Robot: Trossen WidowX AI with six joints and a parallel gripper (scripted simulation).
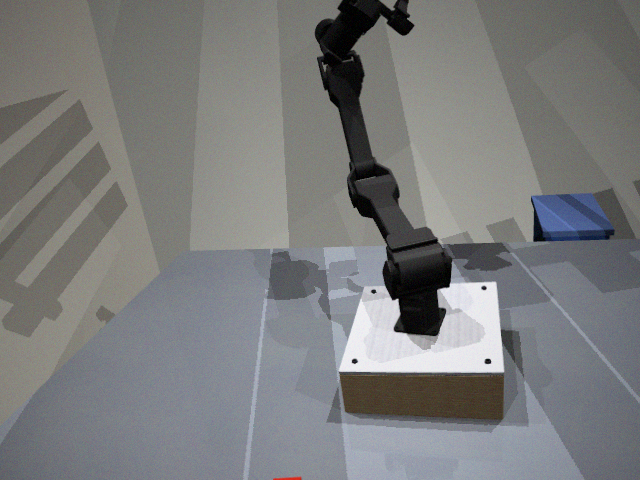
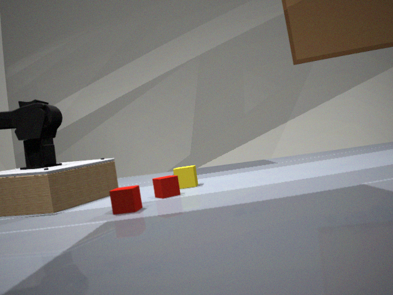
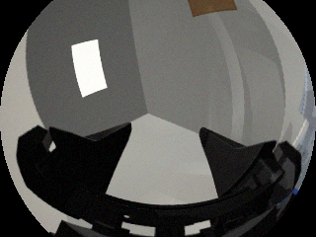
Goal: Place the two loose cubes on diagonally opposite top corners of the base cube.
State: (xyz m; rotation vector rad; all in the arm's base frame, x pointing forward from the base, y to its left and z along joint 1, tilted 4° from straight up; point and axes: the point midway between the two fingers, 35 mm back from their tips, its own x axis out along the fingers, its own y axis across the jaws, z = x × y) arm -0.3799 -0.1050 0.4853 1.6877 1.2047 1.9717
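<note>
My arm (image 1: 373,191) (image 2: 34,121) was mounted on a white plate (image 1: 465,351) (image 2: 76,165) over a wooden block (image 1: 423,395) (image 2: 83,184). In the top view it rose from this mount and bent at its joints, the far end reaching the upper edge, well away from the table (image 1: 180,361) (image 2: 221,238). My pincer (image 3: 166,129) stood wide apart, with nothing between its two dark fingers; walls and a bright rectangular patch (image 3: 89,68) lay beyond them.

Three cubes rested on the table beyond the block, as seen in the exterior view: a red cube (image 2: 126,200) nearest that camera, a second red cube (image 2: 166,186), and a yellow cube (image 2: 185,176) partly hidden behind the second. None was stacked on another. Each sat flat on one face, its upright edges roughly vertical. The nearest red cube presented one broad face and a narrow side face; the second showed two side faces meeting at an upright edge. Being cubes, they had no long axis. I could not tell which one was the fixed base.
</note>
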